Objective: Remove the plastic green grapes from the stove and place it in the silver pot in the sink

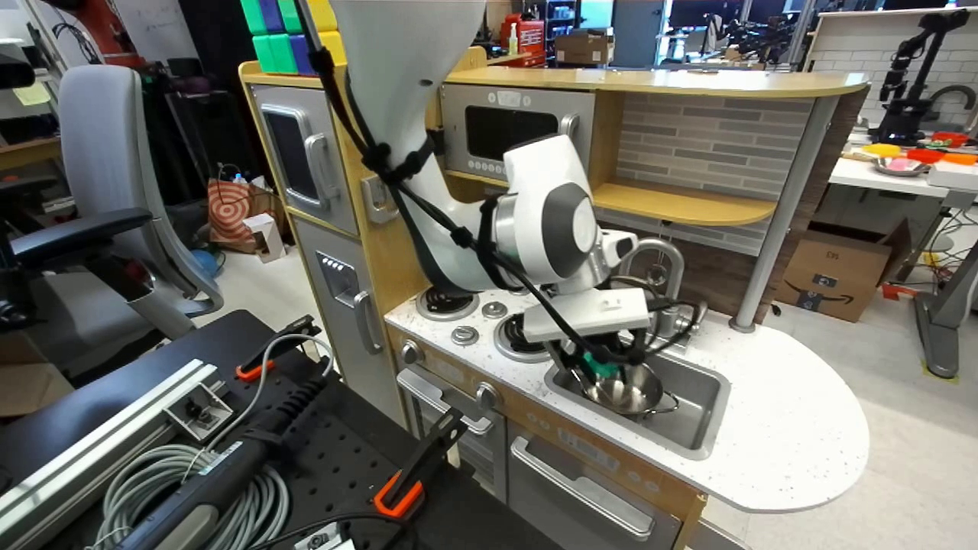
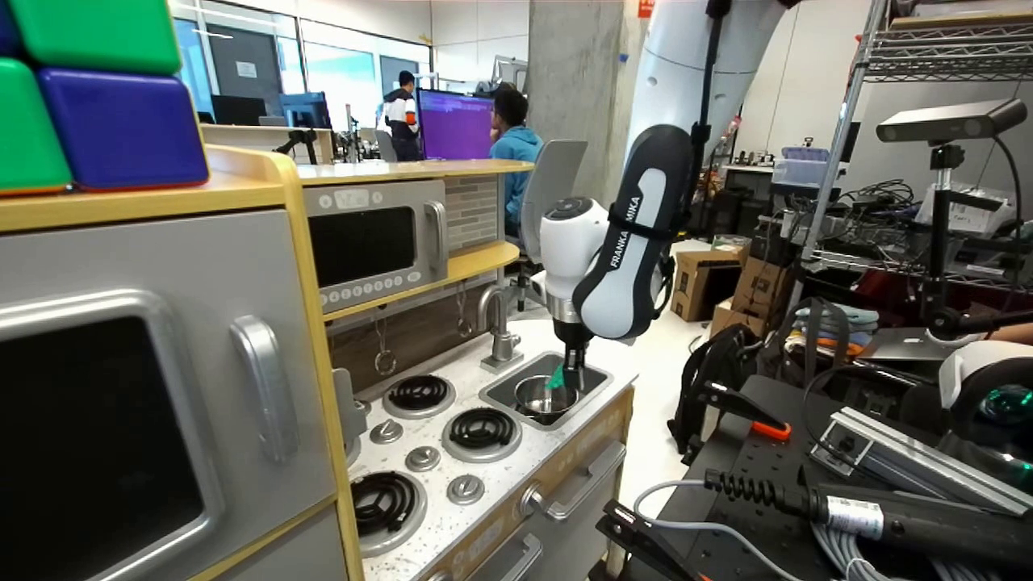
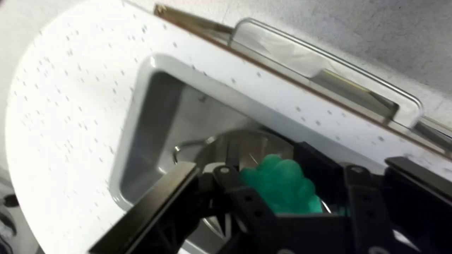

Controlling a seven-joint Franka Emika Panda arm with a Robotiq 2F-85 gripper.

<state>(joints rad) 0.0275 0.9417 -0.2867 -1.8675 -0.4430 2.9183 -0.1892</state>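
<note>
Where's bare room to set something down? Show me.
Bare: the counter's rounded end, bordered by the sink and post. Crowded: the sink, with the pot inside and the gripper holding grapes there; the stove, by burners and knobs.

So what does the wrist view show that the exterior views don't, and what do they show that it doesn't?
Only the wrist view: the separate rounded lobes of the plastic green grapes, seen close up in the pincer.

Only the exterior views: the stove, the faucet, the toy microwave and the white arm; both exterior views include all four.

Shared: the grapes gripped over the silver pot, the pot inside the sink, and the speckled white countertop around it.
</note>
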